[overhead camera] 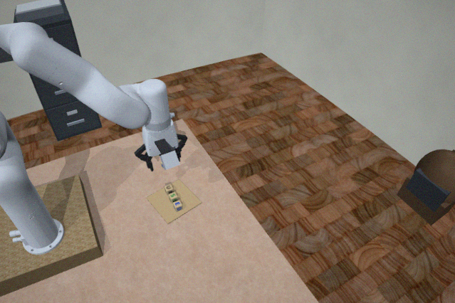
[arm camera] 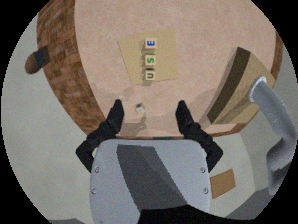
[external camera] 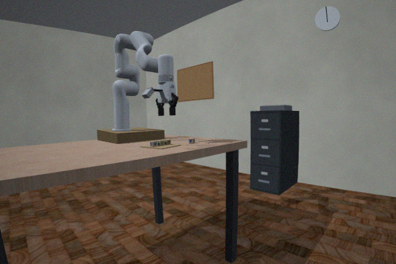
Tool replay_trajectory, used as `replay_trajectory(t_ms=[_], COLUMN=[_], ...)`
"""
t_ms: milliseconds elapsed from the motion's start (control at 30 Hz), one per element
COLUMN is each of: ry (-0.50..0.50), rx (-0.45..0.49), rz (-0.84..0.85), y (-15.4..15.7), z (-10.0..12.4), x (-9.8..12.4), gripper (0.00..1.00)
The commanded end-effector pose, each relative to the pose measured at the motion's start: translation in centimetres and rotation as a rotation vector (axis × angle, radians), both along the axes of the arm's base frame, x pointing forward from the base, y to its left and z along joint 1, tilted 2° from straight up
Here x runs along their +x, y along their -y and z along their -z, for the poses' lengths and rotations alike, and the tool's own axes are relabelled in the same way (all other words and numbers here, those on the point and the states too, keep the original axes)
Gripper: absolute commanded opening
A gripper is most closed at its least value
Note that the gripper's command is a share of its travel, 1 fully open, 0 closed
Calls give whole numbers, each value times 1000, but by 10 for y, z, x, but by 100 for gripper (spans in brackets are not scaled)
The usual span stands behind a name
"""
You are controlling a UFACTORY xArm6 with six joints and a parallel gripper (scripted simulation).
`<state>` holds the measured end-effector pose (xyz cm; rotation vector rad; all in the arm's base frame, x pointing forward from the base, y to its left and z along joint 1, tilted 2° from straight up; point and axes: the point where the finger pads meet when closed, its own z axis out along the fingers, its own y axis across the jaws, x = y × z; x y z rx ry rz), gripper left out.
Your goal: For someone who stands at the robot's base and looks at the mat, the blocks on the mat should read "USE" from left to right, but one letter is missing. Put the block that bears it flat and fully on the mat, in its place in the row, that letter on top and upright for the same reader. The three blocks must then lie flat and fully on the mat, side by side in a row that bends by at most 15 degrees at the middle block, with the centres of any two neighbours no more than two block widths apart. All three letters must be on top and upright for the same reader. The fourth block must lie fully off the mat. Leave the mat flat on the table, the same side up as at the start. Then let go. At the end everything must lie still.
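Observation:
A tan mat (overhead camera: 191, 200) (external camera: 161, 146) (arm camera: 169, 52) lies flat on the table. Three letter blocks lie on it in a close, straight row: U (overhead camera: 169, 187) (external camera: 167, 142) (arm camera: 149, 75), S (overhead camera: 173, 195) (external camera: 160, 142) (arm camera: 150, 60) and E (overhead camera: 177, 204) (external camera: 152, 143) (arm camera: 152, 43), letters on top. A fourth block (external camera: 191, 140) lies on the table off the mat, past the U end; in the top view the gripper hides it. My gripper (overhead camera: 164, 162) (external camera: 166, 112) (arm camera: 150, 106) is open and empty, high above the table near that end of the mat.
The arm stands on a wooden plinth (overhead camera: 77, 221) (external camera: 129, 135) at the table's back. The table's (overhead camera: 199, 267) (external camera: 64, 155) edge runs close beside the mat. A dark filing cabinet (overhead camera: 67, 107) (external camera: 272, 149) stands on the floor beyond the table.

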<state>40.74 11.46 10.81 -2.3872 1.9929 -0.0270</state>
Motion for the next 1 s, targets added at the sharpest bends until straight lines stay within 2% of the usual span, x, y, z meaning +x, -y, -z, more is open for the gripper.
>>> replay_trajectory(t_ms=[0, 100, 333, 967], ry=[3, 3, 3, 3], rx=[1, 1, 1, 1], rz=[0, 0, 0, 0], y=[0, 0, 0, 0], z=[-18, -31, -43, -44], x=[0, 0, -1, -1], gripper=[100, 100, 100, 100])
